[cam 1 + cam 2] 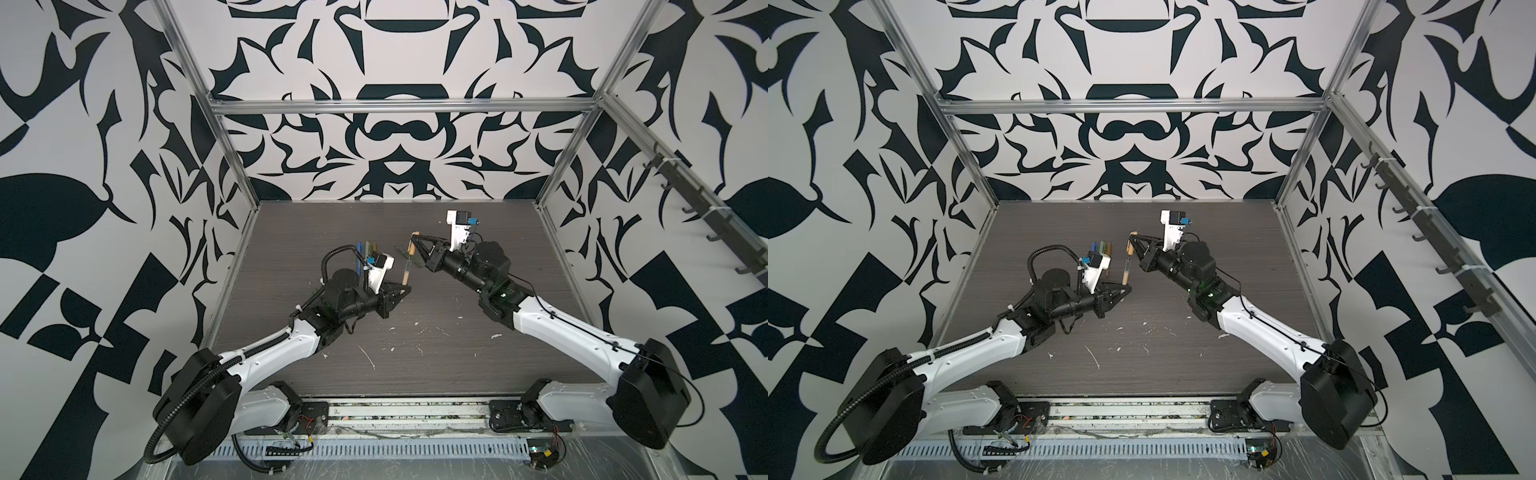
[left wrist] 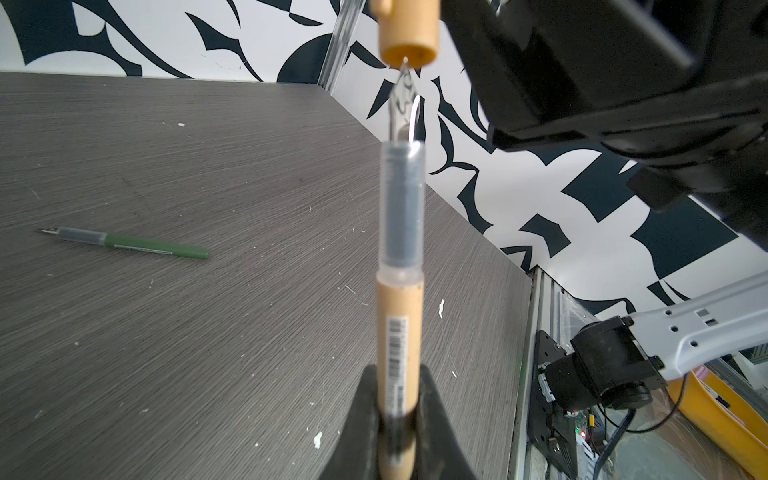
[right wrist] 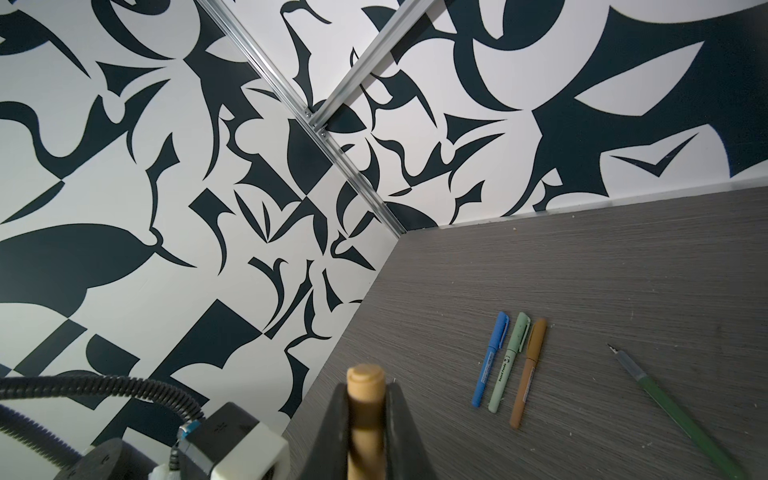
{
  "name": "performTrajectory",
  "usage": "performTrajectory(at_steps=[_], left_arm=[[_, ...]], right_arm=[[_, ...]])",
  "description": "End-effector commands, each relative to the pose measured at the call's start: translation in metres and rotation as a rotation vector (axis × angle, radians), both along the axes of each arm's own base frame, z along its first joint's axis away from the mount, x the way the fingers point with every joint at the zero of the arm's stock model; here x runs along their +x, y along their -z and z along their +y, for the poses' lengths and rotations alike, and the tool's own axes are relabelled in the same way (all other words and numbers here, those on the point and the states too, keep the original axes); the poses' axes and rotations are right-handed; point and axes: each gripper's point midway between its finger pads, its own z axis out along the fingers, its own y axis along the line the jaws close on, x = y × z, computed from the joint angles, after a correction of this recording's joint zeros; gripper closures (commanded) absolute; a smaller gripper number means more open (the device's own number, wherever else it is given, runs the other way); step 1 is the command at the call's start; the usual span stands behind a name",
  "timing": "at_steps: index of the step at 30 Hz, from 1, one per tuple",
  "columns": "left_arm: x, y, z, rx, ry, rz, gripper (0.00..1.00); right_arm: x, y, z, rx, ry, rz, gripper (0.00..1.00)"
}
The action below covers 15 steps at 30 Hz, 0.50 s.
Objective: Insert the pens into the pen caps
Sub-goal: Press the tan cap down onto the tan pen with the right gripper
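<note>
We saw left gripper (image 2: 399, 419) clamped on tan pen (image 2: 400, 324), right gripper (image 3: 365, 415) clamped on tan cap (image 2: 409, 31), tip at cap mouth, dark green pen (image 2: 158, 247) on table (image 2: 208, 158)

This place is a robotics laboratory, more exactly a closed test cell. A frame of aluminium profiles (image 1: 399, 107) encloses the space, and its walls (image 1: 83, 187) carry a printed black-and-white abstract pattern. Two robot arms (image 1: 274, 351) are mounted on a base rail (image 1: 407, 409) at the front edge of a grey wood-grain tabletop (image 1: 436, 365). Below it runs a slotted cable duct (image 1: 374, 451), with loose wiring and a small circuit board (image 1: 538, 452) beside it.
</note>
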Motion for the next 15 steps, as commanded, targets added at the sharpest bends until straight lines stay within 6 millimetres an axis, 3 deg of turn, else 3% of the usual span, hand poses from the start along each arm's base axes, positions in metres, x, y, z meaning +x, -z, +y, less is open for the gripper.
performTrajectory(at_steps=[1,15], left_arm=[[-0.005,-0.006,-0.001,-0.009,0.025,-0.019,0.94],[0.001,-0.016,0.000,-0.034,-0.014,-0.030,0.95]], right_arm=[[-0.005,-0.029,0.004,0.026,-0.019,-0.071,0.91],[-0.009,-0.005,0.008,-0.015,-0.043,-0.024,0.92]])
